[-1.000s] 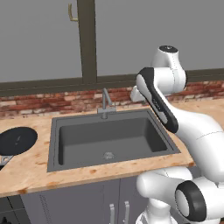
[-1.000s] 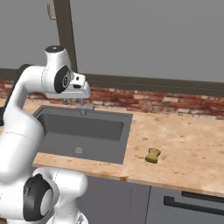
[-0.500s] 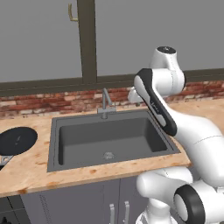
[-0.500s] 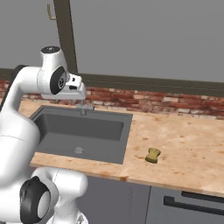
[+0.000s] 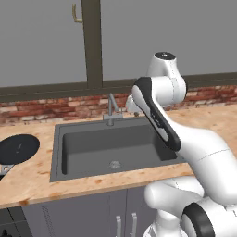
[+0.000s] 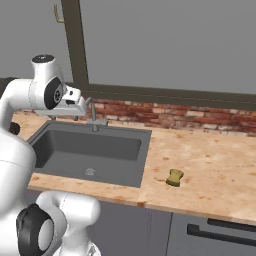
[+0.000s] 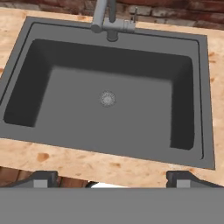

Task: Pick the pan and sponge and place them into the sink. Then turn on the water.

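The two dark fingertips [image 7: 43, 178] stand wide apart at the bottom of the hand view, with nothing between them, and the gripper [image 7: 111, 180] looks down on the sink [image 7: 197, 52]. Its basin holds only the round drain [image 7: 107, 98], and the faucet [image 7: 101, 15] rises at the far rim. The arm is folded high above the sink, the hand near the faucet [image 6: 92, 114]. The left base view shows the pan [image 5: 16, 148] on the counter [image 5: 32, 178] left of the sink. The right base view shows the sponge [image 6: 174, 177] lying on the counter to the sink's right, well apart from the rim.
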{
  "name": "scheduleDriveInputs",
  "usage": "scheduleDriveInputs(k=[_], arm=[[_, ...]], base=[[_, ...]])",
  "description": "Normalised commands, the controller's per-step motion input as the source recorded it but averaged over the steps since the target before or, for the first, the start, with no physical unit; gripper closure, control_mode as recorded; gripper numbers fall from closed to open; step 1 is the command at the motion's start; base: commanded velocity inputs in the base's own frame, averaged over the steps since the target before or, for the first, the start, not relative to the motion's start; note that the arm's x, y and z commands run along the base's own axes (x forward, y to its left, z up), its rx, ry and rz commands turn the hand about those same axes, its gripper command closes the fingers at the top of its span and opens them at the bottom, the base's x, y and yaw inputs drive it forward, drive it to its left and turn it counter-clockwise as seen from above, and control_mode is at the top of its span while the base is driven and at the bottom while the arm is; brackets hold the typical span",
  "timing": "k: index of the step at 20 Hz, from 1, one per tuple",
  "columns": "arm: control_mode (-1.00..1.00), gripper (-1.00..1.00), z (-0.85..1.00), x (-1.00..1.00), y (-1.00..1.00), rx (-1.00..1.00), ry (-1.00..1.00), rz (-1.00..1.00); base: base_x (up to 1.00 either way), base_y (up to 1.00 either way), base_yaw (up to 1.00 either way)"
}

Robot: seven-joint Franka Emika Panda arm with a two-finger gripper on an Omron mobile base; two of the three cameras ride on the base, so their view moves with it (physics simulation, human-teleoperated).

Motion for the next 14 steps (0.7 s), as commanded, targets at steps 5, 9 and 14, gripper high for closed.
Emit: scheduleDriveInputs(k=[5, 9, 14], arm=[[-1.00, -1.00, -0.02, -0.12, 0.46, 0.00, 0.05, -0.04], [-1.00, -1.00, -0.09, -0.11, 0.46, 0.00, 0.06, -0.06], [-1.00, -1.00, -0.10, -0.07, 0.49, -0.01, 0.06, -0.06]], base=[[0.00, 0.00, 0.00], [0.00, 0.00, 0.00], [0.00, 0.00, 0.00]])
